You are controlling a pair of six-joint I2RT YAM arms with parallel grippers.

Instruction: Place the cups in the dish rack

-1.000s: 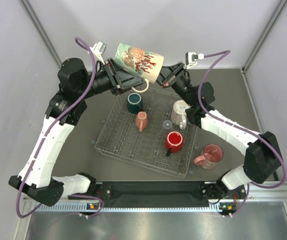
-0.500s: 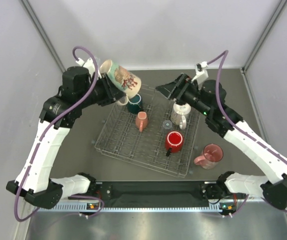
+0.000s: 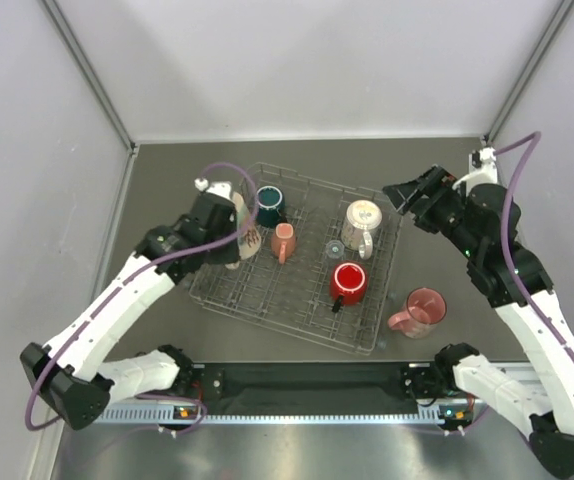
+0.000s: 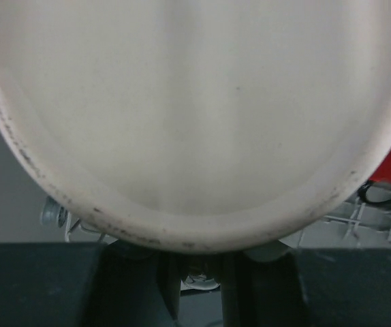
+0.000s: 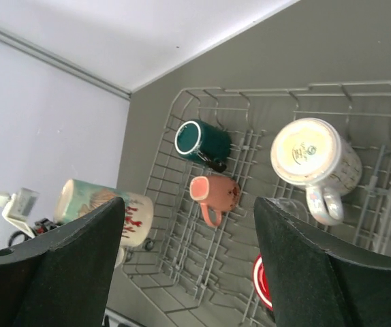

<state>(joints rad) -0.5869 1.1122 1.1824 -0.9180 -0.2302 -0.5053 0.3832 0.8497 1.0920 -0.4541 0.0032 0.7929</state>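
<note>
Mug [image 3: 243,232] being held at the dish rack [image 3: 267,300] edge.
Clamped by the left gripper [image 3: 225,222], seemingly by the handle, so toppling outside is being risked; right gripper [image 3: 405,190] gaping, empty.

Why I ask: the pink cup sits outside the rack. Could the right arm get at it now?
Probably yes. The right claw is open and empty by the dish rack's far right corner; the pink cup stands uncovered on the table on that arm's side.
</note>
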